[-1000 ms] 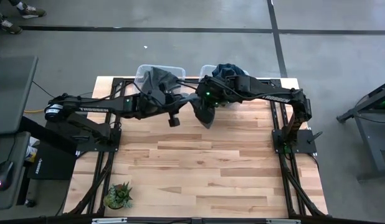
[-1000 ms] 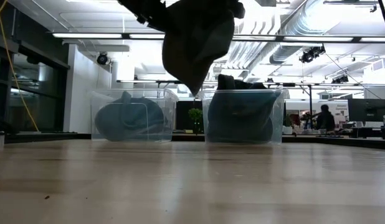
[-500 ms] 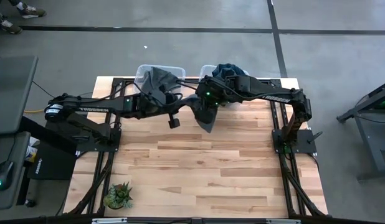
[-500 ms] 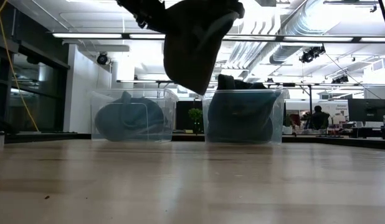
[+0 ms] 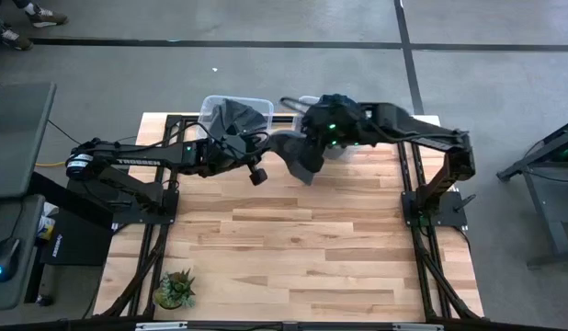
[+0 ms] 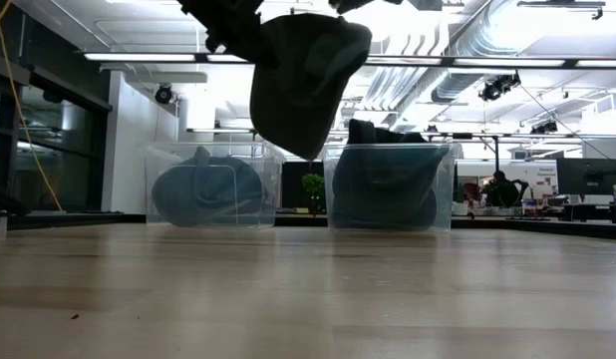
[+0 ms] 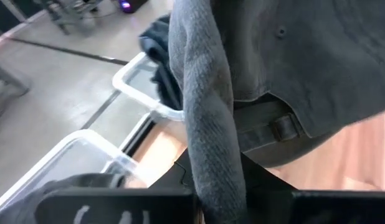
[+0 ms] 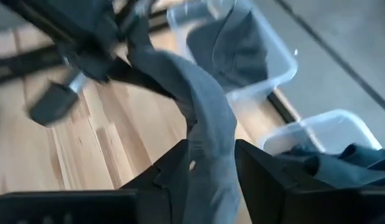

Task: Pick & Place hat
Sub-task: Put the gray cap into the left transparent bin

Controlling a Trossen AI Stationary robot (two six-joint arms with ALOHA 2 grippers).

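Your right gripper (image 5: 312, 147) is letting go of the dark grey hat (image 5: 298, 158), fingers opening with the fabric between them; in the right wrist view the cloth runs straight down between the two fingers (image 8: 261, 177). Your left gripper (image 5: 249, 150) has hold of the same hat: in the left wrist view a thick fold of the brim or band passes between its fingers and the cap's back strap (image 7: 283, 127) hangs just beyond. So only the left arm now has the hat, held in the air above the table (image 5: 302, 248), at about twelve o'clock on the tabletop, between the two clear bins.

The relation to watch: the hat stretches between the grippers with its long axis running roughly nine to three o'clock, the loose bulk sagging toward six o'clock beneath the right gripper. The left bin (image 5: 231, 112) lies at about eleven o'clock from the hat, just behind the left gripper; the right bin (image 5: 313, 106) lies at about one o'clock, under the right arm's wrist. Both bins already hold dark cloth.

Judging by this, the right gripper is letting go so the left can carry the hat to a bin; the left gripper is nearer the left bin, the right nearer the right one.
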